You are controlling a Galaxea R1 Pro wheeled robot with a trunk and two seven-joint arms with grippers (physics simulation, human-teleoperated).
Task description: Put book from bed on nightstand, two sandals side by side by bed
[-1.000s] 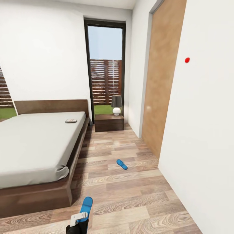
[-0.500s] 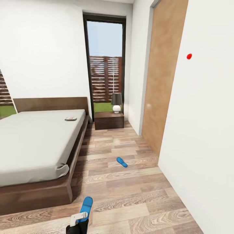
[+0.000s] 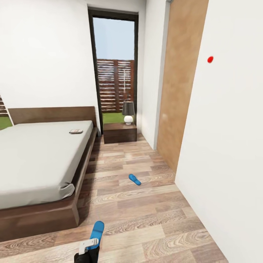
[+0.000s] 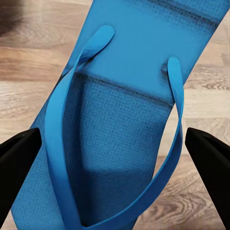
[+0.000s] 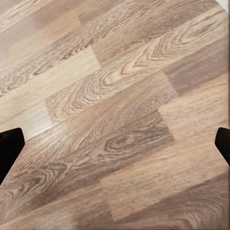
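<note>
— Sandals first: where are they lying?
— One sandal (image 3: pixel 134 179) is lying on the wood floor (image 3: pixel 146 219) mid-aisle, apart from the bed (image 3: pixel 40 164). The other sandal (image 4: pixel 120 124) is sitting clamped in the left gripper (image 4: pixel 115 187), strap side up toward the wrist camera.
— And the book (image 3: pixel 76 131)?
— It is resting on the mattress near the headboard, close to the nightstand (image 3: pixel 119 133) carrying a lamp (image 3: pixel 128 112).
— Right gripper (image 5: pixel 115 153)?
— Fingers are standing wide apart over bare floor, holding nothing
</note>
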